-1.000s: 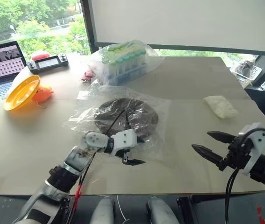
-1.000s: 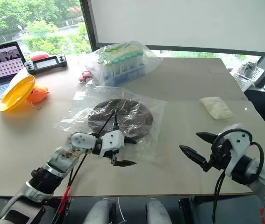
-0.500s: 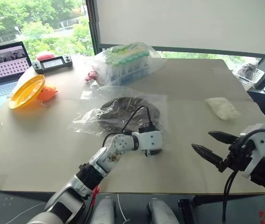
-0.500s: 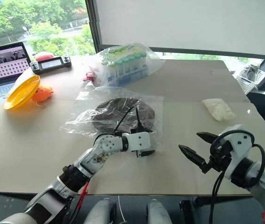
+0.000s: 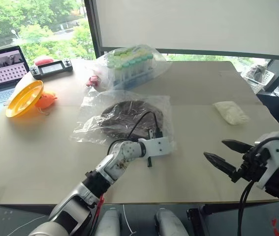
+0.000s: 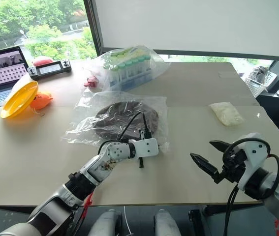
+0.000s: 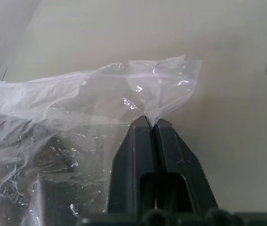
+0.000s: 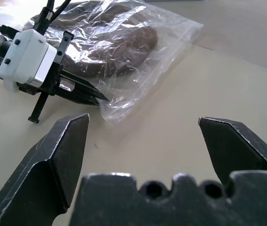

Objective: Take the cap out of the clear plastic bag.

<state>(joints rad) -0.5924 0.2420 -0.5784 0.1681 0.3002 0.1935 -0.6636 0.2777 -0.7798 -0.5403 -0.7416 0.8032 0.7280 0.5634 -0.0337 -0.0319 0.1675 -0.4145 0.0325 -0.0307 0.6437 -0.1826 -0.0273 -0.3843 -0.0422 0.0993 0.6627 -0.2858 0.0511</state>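
Left pincer (image 7: 151,123) pinching near corner of clear plastic bag (image 5: 92,118) on desk (image 5: 198,88); cap (image 5: 129,115) inside. Right pincer (image 5: 221,155) spread, well apart. Next, probably: hold corner, right reaches in.

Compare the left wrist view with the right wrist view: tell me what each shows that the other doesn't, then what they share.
Left wrist view alone: the left gripper seen along its own shut fingers, pinching the clear plastic bag at a corner edge.

Right wrist view alone: the right gripper with fingers wide apart, holding nothing, and the left gripper's white body from the side.

Both: the bag, the dark brown cap inside it, and the tan table.
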